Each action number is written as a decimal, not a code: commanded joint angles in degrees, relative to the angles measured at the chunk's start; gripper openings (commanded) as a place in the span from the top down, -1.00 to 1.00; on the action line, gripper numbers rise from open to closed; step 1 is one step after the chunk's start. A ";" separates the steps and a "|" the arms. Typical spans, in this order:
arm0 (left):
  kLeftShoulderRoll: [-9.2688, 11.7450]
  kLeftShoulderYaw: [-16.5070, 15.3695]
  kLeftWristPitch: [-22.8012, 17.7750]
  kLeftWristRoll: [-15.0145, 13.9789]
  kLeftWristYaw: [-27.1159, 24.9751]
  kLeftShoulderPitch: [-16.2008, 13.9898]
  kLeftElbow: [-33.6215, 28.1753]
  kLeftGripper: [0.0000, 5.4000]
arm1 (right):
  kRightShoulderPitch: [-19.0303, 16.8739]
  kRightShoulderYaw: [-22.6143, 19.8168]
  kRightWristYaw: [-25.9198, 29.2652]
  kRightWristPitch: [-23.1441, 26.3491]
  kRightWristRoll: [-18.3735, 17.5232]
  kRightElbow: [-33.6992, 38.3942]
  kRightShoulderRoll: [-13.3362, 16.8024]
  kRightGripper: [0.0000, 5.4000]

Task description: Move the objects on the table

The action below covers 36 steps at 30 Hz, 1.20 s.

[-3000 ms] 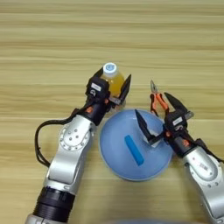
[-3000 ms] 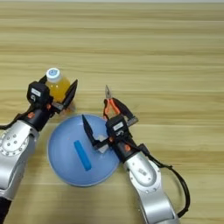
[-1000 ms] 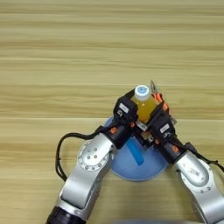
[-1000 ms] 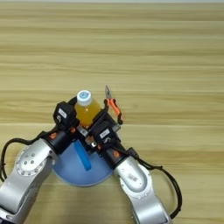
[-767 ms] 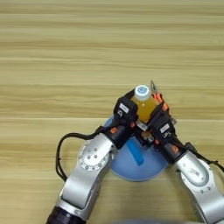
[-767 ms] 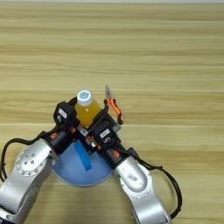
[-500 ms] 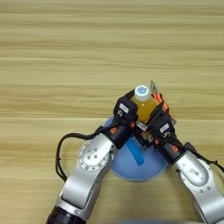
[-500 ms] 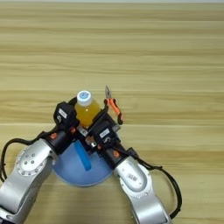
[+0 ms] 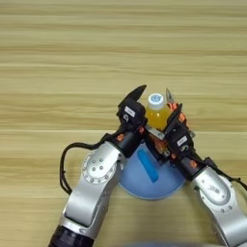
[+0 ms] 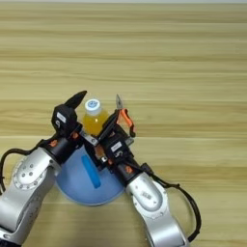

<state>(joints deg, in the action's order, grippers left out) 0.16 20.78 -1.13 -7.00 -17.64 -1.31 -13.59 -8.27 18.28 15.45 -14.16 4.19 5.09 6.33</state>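
Between both grippers' spread fingers, bottle (image 9: 156, 115) stands upright, cap up; blue bar (image 9: 147, 165) lies diagonally on plate (image 9: 164, 185).

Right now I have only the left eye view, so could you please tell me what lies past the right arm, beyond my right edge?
Observer: A black cable loops out from the right arm and bends back toward it lower down. The wooden table carries on beyond it.
Operator: Thank you. Do the pliers show any better for you?
Observer: Yes. On the pliers, one orange handle curves in plain sight just right of the bottle.
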 commanded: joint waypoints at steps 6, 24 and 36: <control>-0.43 0.03 -1.46 -1.24 -0.23 0.03 -3.57 -1.00 | 1.01 -0.55 -0.43 0.44 0.03 -0.47 -0.36 -0.29; -0.28 -11.03 1.30 -5.36 2.20 4.20 -7.10 -1.00 | 2.42 -5.60 -4.49 -0.84 -1.06 -0.77 -1.49 -0.29; 1.20 -20.84 5.32 -3.16 7.65 8.26 0.55 -1.00 | 3.63 -12.40 -9.17 -0.68 -1.88 -1.37 -2.10 -0.29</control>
<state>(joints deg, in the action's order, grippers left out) 0.89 0.85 3.30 -11.17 -10.72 5.87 -14.49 -6.12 7.20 7.34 -14.22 2.82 3.61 4.50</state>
